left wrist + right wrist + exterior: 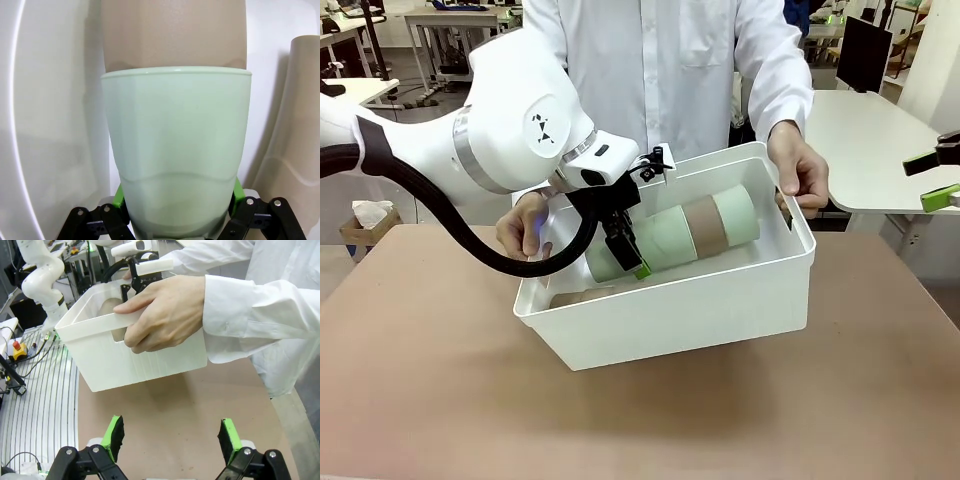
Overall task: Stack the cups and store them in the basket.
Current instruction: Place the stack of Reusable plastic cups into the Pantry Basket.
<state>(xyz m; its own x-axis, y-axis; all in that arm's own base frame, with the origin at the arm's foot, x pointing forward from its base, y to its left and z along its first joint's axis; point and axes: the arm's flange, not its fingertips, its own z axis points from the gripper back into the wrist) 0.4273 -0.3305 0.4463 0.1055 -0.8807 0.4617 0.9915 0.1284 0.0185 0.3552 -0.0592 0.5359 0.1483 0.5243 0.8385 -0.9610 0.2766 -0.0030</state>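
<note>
My left gripper [632, 262] was down inside the basket [700, 310], its fingers clamped on the mint-green end of a stack of cups [680, 238] that lay on its side across the bin. From my left wrist I saw that green cup [176, 155] pinched between my green pads [119, 200], with a tan cup [174, 32] nested into its mouth, and a second tan cup [295, 125] lying just beside it against the white wall. In the front view the stack ran green, tan, green from my fingers toward the far corner, and another tan cup [582, 297] lay low near the front wall.

The person held the basket tilted above the table [440, 390], one hand [525, 225] at the end near my arm and the other hand [800, 172] gripping the opposite rim.

My right gripper [171, 437] hung well apart from the bin over the table, its fingers spread wide with nothing between them.
</note>
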